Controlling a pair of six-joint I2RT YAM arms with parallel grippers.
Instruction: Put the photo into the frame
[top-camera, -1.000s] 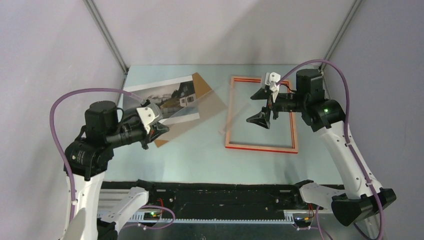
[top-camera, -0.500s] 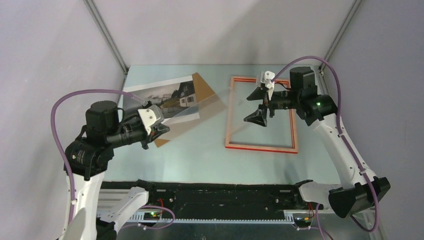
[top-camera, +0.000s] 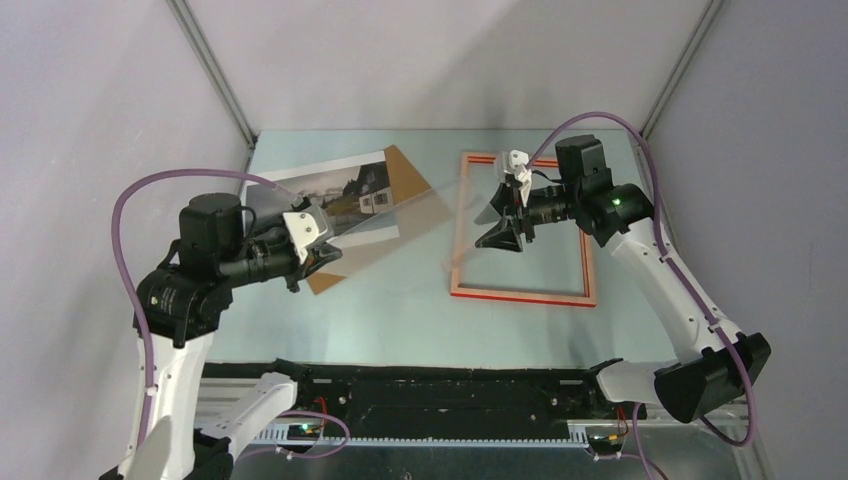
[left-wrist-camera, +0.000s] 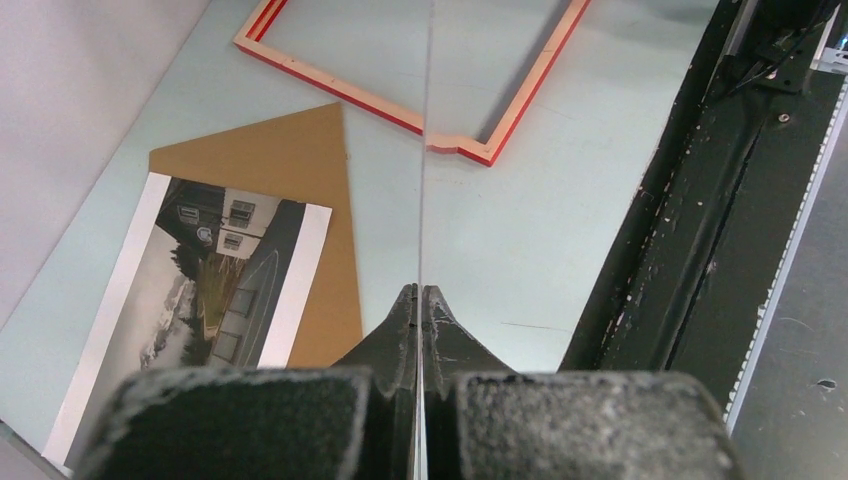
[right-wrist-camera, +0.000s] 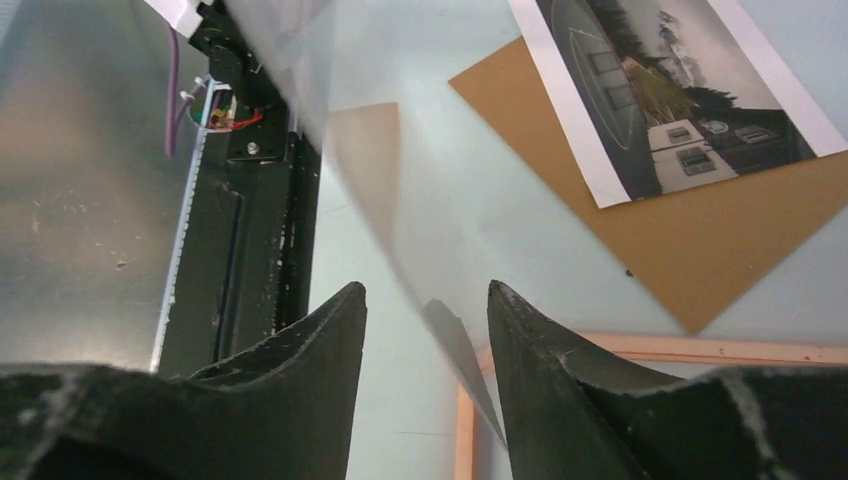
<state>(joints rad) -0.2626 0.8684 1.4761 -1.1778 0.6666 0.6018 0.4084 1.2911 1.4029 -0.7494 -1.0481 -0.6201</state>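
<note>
I read this as the glazing step, ahead of the photo itself. My left gripper (top-camera: 325, 257) is pinched tight on one corner of a clear thin rectangular pane (top-camera: 400, 225), which looks lifted off the pale blue table (top-camera: 400, 320). The right gripper (top-camera: 497, 222) has its jaws apart, with the pane's far corner between them (I can't confirm contact).

The thin rectangular frame (top-camera: 520, 294) lies flat at right, pale wood back up. The paper photo (top-camera: 330, 190) of a grey misty landscape lies far left on a plain brown backing board (top-camera: 405, 168).

Next, the right jaws should close squarely on that corner, then the left gripper lets go of the pane. From above the pane is nearly invisible, so I can't judge its edges or height.
</note>
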